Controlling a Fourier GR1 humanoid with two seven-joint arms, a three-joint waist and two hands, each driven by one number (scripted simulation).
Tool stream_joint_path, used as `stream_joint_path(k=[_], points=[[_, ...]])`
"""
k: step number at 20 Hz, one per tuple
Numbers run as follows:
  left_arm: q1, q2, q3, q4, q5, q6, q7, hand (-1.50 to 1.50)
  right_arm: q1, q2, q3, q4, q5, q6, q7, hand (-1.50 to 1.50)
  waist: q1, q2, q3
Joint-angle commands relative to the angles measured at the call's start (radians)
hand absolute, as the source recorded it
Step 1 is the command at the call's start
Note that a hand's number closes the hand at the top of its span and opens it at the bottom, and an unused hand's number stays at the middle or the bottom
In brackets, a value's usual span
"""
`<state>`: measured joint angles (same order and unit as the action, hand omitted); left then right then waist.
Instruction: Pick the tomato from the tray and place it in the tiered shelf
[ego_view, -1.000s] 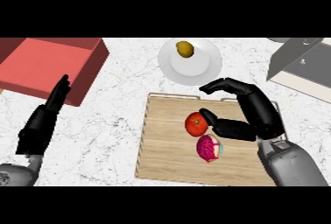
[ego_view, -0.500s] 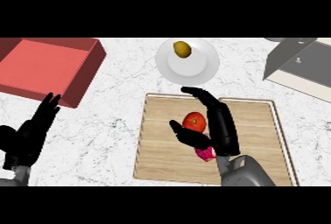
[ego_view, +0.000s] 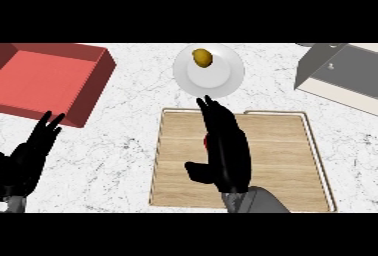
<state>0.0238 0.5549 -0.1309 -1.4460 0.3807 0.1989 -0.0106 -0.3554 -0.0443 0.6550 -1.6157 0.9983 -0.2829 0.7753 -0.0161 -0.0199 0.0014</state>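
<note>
Only a thin red sliver of the tomato shows, at the left edge of my right hand. That hand lies over the left half of the wooden tray, fingers straight and pointing toward the far edge, thumb sticking out to the left. It covers the tomato from above, and I cannot see whether it touches it. The pink item seen earlier on the tray is hidden under the hand. The grey and white tiered shelf stands at the far right. My left hand rests open at the lower left, fingers up.
A red box sits at the far left. A white plate carrying a yellow-brown item stands just beyond the tray. White marble counter lies between the tray and the box.
My right hand has swung left across the tray and straightened its fingers over the tomato, hiding most of it and the pink item. The left hand has stayed at the lower left.
</note>
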Motion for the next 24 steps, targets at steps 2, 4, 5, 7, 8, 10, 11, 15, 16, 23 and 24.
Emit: stream_joint_path(k=[2, 4, 5, 7, 8, 10, 11, 15, 16, 23, 24], points=[[0.016, 0.011, 0.009, 0.037, 0.011, -0.019, 0.03, 0.0, -0.112, 0.013, 0.009, -0.04, 0.057, 0.366, 0.24, -1.5, 0.004, 0.01, -0.006], [0.021, 0.011, 0.009, 0.053, 0.009, -0.039, 0.001, 0.0, -0.124, 0.043, 0.059, -0.002, 0.034, 0.503, 0.294, -1.5, 0.012, 0.013, -0.008], [0.019, -0.001, 0.006, 0.039, 0.005, -0.022, 0.008, 0.0, -0.117, 0.028, 0.064, -0.011, 0.016, 0.572, 0.305, -1.5, 0.009, 0.012, -0.006], [-0.021, 0.003, 0.012, 0.048, 0.008, -0.014, 0.043, 0.0, -0.118, 0.043, 0.102, -0.003, -0.017, 0.669, 0.368, -1.5, 0.003, 0.015, -0.005], [0.022, -0.006, 0.011, 0.072, 0.004, -0.038, -0.013, 0.0, -0.13, 0.035, 0.068, 0.01, -0.026, 0.722, 0.352, -1.5, 0.01, 0.017, -0.006], [-0.009, -0.008, 0.004, 0.049, 0.007, -0.03, 0.036, 0.0, -0.174, 0.043, 0.066, 0.0, -0.071, 0.789, 0.399, -1.5, 0.015, 0.017, -0.004], [-0.005, -0.009, 0.004, 0.048, -0.007, -0.014, 0.032, 0.0, -0.2, 0.043, 0.028, -0.033, -0.095, 0.863, 0.407, -1.5, 0.01, 0.015, -0.004], [-0.002, -0.003, 0.019, 0.058, -0.004, -0.043, 0.013, 0.0, -0.22, 0.027, -0.024, -0.006, -0.087, 0.932, 0.397, -1.5, 0.007, 0.016, -0.003], [-0.018, -0.041, -0.016, 0.034, -0.029, 0.006, 0.046, 0.0, -0.212, 0.043, 0.0, 0.032, -0.061, 0.912, 0.4, -1.5, 0.008, 0.017, -0.003], [0.018, -0.029, 0.022, 0.033, -0.011, -0.053, 0.019, 0.0, -0.243, 0.037, -0.072, 0.129, -0.051, 0.918, 0.324, -1.5, 0.021, 0.019, -0.002], [0.002, -0.012, 0.032, 0.053, -0.017, -0.057, 0.029, 0.0, -0.197, 0.028, -0.052, 0.097, -0.033, 0.917, 0.337, -1.5, 0.014, 0.018, -0.002]])
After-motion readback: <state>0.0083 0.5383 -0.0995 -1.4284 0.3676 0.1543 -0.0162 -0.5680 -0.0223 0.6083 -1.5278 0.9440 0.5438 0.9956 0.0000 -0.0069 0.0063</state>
